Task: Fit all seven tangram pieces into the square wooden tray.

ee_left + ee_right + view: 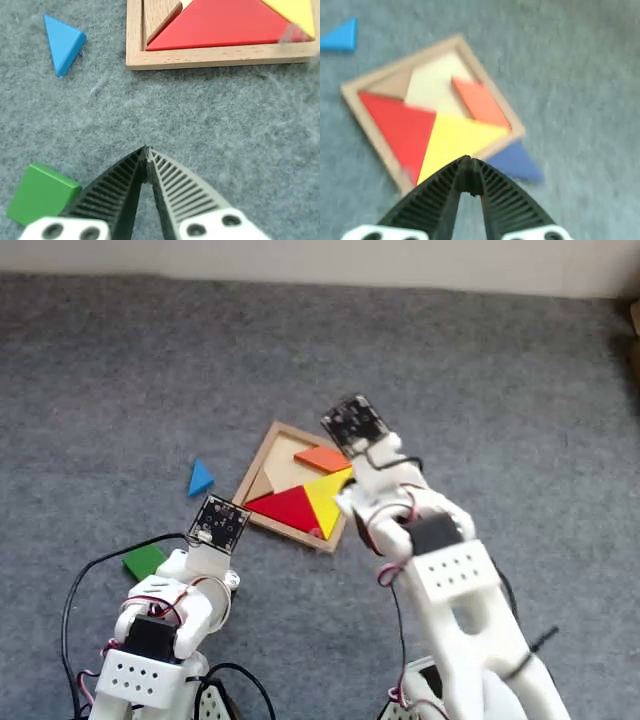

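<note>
The square wooden tray [262, 450] [200, 56] [350, 92] lies mid-table. It holds a red triangle [285, 508] [220, 22] [400, 127], a yellow triangle [328, 498] [455, 137], an orange parallelogram [322, 457] [477, 100] and a cream piece [432, 82]. A dark blue triangle [515, 161] lies on the carpet against the tray's outer edge. A light blue triangle [200, 478] [62, 42] and a green square [144, 561] [42, 192] lie loose on the left. My left gripper [146, 150] is shut and empty, between the green square and the tray. My right gripper [469, 161] is shut and empty above the yellow triangle's edge.
Grey carpet covers the table. The left arm [165, 625] stands at the front left. The right arm [450, 570] stretches from the front right over the tray's right corner. A bare patch of tray floor [156, 17] shows beside the red triangle.
</note>
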You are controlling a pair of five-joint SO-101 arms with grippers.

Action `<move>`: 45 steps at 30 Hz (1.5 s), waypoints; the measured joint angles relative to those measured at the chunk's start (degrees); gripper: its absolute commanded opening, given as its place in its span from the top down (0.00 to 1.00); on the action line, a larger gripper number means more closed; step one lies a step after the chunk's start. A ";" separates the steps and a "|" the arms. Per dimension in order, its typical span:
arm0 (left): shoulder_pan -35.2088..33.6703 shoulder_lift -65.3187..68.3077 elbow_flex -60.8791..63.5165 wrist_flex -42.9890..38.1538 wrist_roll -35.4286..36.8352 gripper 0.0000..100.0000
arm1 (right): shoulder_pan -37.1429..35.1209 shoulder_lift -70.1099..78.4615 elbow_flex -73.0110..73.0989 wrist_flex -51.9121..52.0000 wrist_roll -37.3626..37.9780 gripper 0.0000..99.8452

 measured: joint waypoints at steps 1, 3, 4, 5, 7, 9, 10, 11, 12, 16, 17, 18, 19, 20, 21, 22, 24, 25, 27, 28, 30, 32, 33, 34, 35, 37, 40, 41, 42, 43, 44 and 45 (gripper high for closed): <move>0.00 0.00 0.00 0.00 0.00 0.99 | 0.79 -2.11 0.00 2.29 0.00 1.00; 0.00 0.00 0.00 0.00 0.00 0.99 | 2.29 -6.24 0.00 5.98 0.00 1.00; 0.00 0.00 0.00 0.00 0.00 0.99 | 3.16 -8.35 0.18 7.65 0.00 1.00; 0.00 0.00 0.00 0.00 0.00 0.99 | 4.04 -10.37 1.05 9.05 0.00 1.00; 0.00 0.00 0.00 0.00 0.00 0.99 | 5.80 -14.51 3.78 10.55 0.00 1.00; 0.00 0.00 0.00 0.00 0.00 0.99 | 7.03 -18.55 7.47 10.73 0.00 1.00; 0.00 0.00 0.00 0.00 0.00 0.99 | 7.74 -20.48 9.67 10.73 0.00 1.00; 0.00 0.00 0.00 0.00 0.00 0.99 | 8.35 -22.42 11.87 10.73 0.00 1.00; 0.00 0.00 0.00 0.00 0.00 0.99 | 8.97 -24.35 13.98 10.73 0.00 1.00; 0.00 0.00 0.00 0.00 0.00 0.99 | 10.46 -32.09 22.15 10.73 0.00 1.00; 0.00 0.00 0.00 0.00 0.00 0.99 | 11.08 -33.93 23.82 10.73 0.00 1.00; 0.00 0.00 0.00 0.00 0.00 0.99 | 11.43 -35.96 25.58 10.73 0.00 1.00; 0.00 0.00 0.00 0.00 0.00 0.99 | 11.60 -37.80 27.25 10.73 0.00 1.00; 0.00 0.00 0.00 0.00 0.00 0.99 | 11.78 -39.65 28.84 10.73 0.00 1.00; 0.00 0.00 0.00 0.00 0.00 0.99 | 12.22 -41.67 30.59 10.73 0.00 1.00; 0.00 0.00 0.00 0.00 0.00 0.99 | 12.66 -43.43 32.26 10.73 0.00 1.00; 0.00 0.00 0.00 0.00 0.00 0.99 | 12.84 -46.95 35.60 10.73 0.00 1.00; 0.00 0.00 0.00 0.00 0.00 0.99 | 12.75 -48.79 37.19 10.73 0.00 1.00; 0.00 0.00 0.00 0.00 0.00 0.99 | 12.66 -52.13 40.00 10.73 0.00 1.00; 0.00 0.00 0.00 0.00 0.00 0.99 | 12.66 -53.80 41.23 10.73 0.00 1.00; 0.00 0.00 0.00 0.00 0.00 0.99 | 13.01 -57.14 43.78 10.81 0.00 1.00; -1.23 0.00 0.00 0.00 -0.18 0.99 | 13.01 -59.96 45.63 10.81 0.00 1.00; -2.64 0.00 -0.18 0.00 -0.79 0.99 | 12.84 -61.01 45.80 10.81 0.00 1.00; -4.84 0.00 -0.79 0.00 -1.85 0.99 | 12.84 -61.01 45.80 10.81 0.00 1.00; -7.21 0.00 -1.41 0.00 -3.16 0.99 | 12.84 -61.01 45.80 10.81 -0.26 1.00; -12.48 0.00 -4.04 0.00 -6.59 0.99 | 12.84 -61.10 45.80 10.81 -2.11 1.00; -19.34 0.00 -9.49 0.00 -13.45 0.99 | 12.84 -61.10 45.80 10.81 -4.48 1.00; -21.27 0.00 -11.25 0.00 -16.44 0.99 | 12.84 -61.10 45.80 10.81 -4.84 0.99; -22.86 0.00 -13.01 0.00 -19.34 0.99 | 12.84 -61.10 45.80 10.81 -5.10 0.99; -24.18 0.00 -14.77 0.00 -21.71 0.99 | 12.84 -61.10 45.80 10.81 -5.19 0.99; -25.14 0.00 -16.70 0.00 -22.95 0.99 | 12.84 -61.10 45.80 10.81 -5.27 0.99; -25.85 0.00 -18.73 0.00 -23.56 0.99 | 12.84 -61.10 45.80 10.81 -5.27 0.99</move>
